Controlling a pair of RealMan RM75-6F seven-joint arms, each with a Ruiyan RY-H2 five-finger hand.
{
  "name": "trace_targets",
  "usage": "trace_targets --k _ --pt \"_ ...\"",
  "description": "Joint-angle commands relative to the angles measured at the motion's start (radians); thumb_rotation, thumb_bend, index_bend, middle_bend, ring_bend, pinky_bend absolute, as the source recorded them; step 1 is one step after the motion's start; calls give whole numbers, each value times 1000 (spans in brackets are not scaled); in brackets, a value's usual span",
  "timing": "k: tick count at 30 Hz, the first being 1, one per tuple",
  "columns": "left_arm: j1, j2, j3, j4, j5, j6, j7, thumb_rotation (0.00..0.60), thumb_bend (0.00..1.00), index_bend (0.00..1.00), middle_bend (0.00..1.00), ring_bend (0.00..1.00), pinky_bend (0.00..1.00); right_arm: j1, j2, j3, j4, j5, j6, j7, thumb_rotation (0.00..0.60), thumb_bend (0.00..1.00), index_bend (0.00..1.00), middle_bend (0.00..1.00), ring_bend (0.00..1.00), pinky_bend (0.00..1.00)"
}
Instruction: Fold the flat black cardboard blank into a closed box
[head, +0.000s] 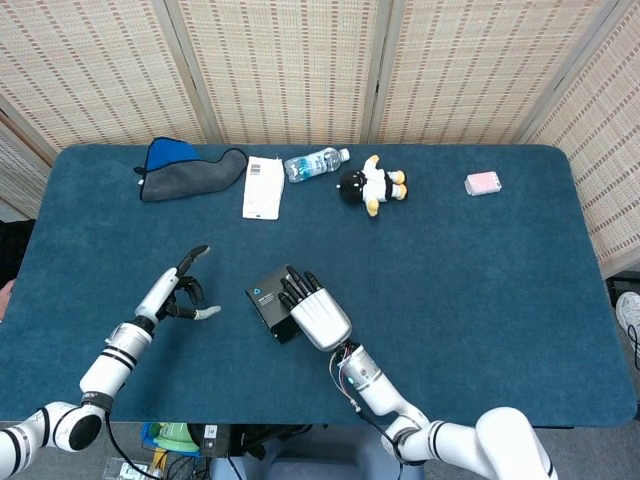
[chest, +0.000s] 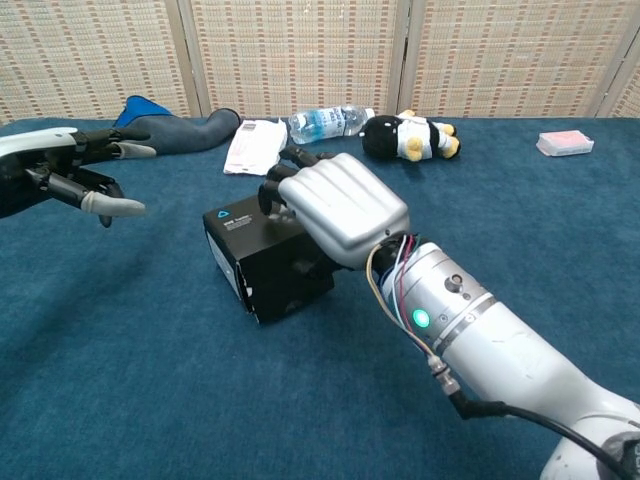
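The black cardboard box (head: 264, 299) (chest: 250, 262) stands folded up on the blue table (head: 470, 290), near the front and left of centre, a small blue mark on its top. My right hand (head: 318, 314) (chest: 340, 205) lies over its top from the right, fingers curled over the far edge; the thumb is hidden. My left hand (head: 180, 293) (chest: 70, 175) hovers to the left of the box, apart from it, fingers spread and holding nothing.
Along the back of the table lie a grey-and-blue cloth (head: 185, 170), a white packet (head: 263, 187), a water bottle (head: 315, 163), a penguin plush (head: 372, 185) and a small pink item (head: 482, 183).
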Motion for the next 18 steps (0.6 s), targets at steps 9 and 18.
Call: trace_targets --k 9,18 --pt "14 9 5 15 -42 69 168 600 140 0 0 505 544 -132 463 84 -719 234 -88 -113 600 198 86 160 100 230" --pt "56 28 12 4 -99 159 332 600 140 1 0 287 536 -240 742 46 -866 260 -95 59 600 284 182 244 130 230"
